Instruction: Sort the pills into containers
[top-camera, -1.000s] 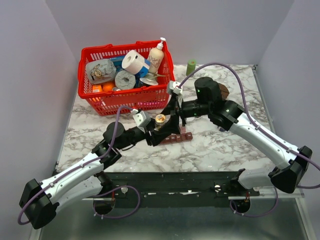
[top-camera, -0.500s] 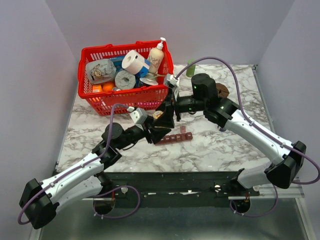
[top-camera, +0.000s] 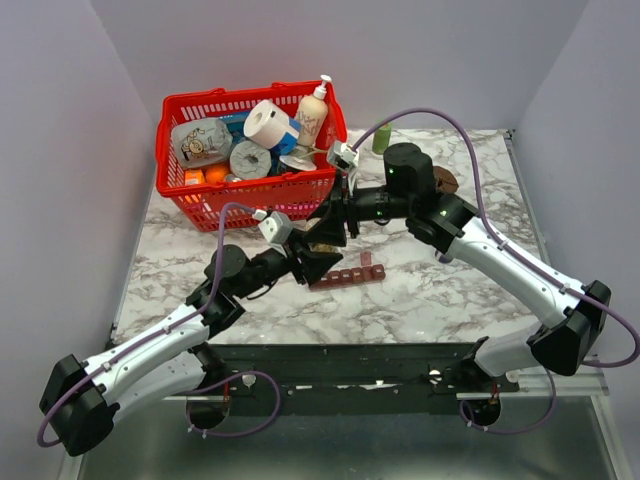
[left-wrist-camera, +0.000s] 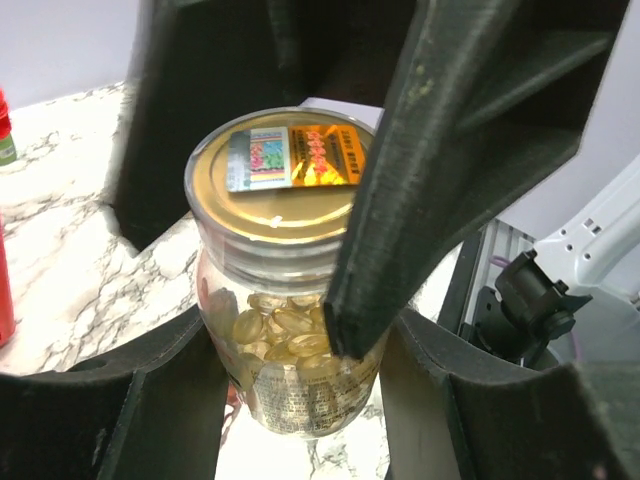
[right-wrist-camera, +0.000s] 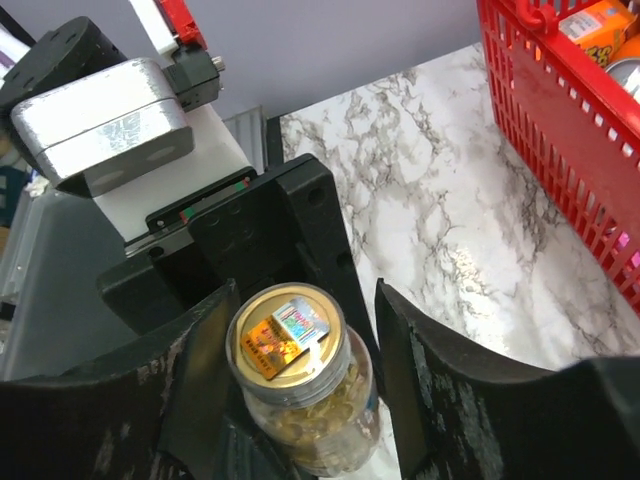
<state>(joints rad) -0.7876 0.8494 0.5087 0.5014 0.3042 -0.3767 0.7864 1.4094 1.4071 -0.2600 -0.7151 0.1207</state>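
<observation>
Two tools, one bottle (left-wrist-camera: 285, 250): left tool (left-wrist-camera: 300, 385) clamps it, right tool (right-wrist-camera: 300, 370) half-open astride lid (right-wrist-camera: 285, 335); strip (top-camera: 347, 277) just below, frame centre.

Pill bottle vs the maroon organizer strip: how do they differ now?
The pill bottle is clear, round, full of amber pills; the organizer strip is dark maroon, a flat row of pockets.
The bottle is held by the left gripper; the strip lies free on the table.
Gold foil covers the bottle's mouth; the strip's pockets look mostly shut.
Shared: both are mid-table, close together.
</observation>
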